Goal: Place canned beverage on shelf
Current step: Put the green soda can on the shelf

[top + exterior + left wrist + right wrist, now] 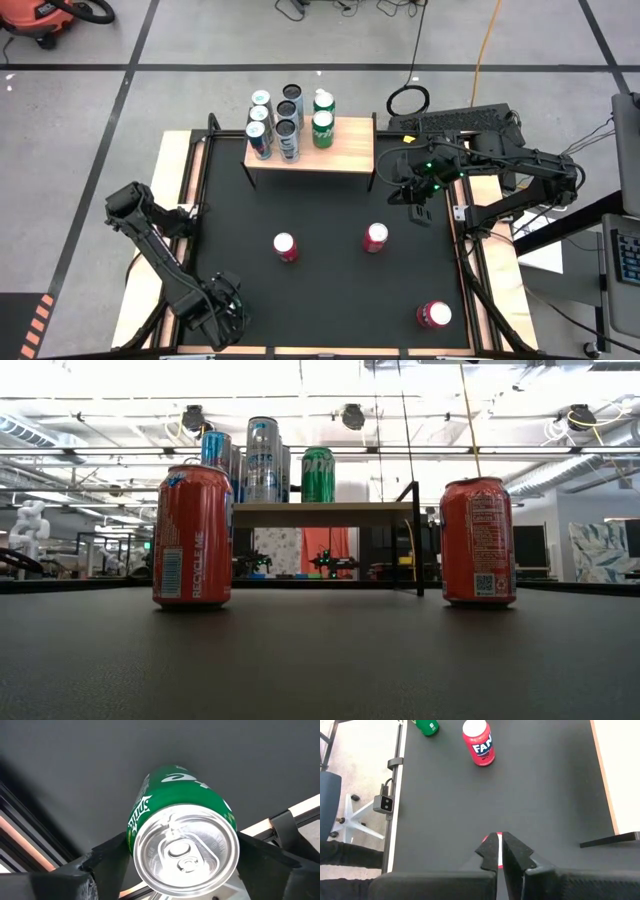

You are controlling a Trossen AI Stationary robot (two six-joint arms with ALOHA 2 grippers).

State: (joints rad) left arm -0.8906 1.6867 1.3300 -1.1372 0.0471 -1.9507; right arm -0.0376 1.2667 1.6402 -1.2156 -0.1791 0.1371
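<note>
The light-wood shelf (345,150) stands at the table's far side on black legs and carries several cans (288,122), also seen in the low view (262,458). My left gripper (225,315) is at the near left corner, shut on a green can (175,805), which also shows in the right wrist view (426,726). My right gripper (500,851) is shut and empty, raised over the right side of the table (415,205). Red cans stand upright on their bases on the black tabletop (285,246), (375,237), (433,315). My left gripper has the green can's side wall just below the top rim (131,837) between its two fingers, one on each side. The fingers come from above, pointing down along the can. The can is upright; its base is hidden, so I cannot tell whether it is lifted.
The table's raised black frame and wooden border (175,200) run along the left side beside my left arm. A keyboard (465,122) lies behind the far right corner. Bare black tabletop (330,290) lies between the red cans.
</note>
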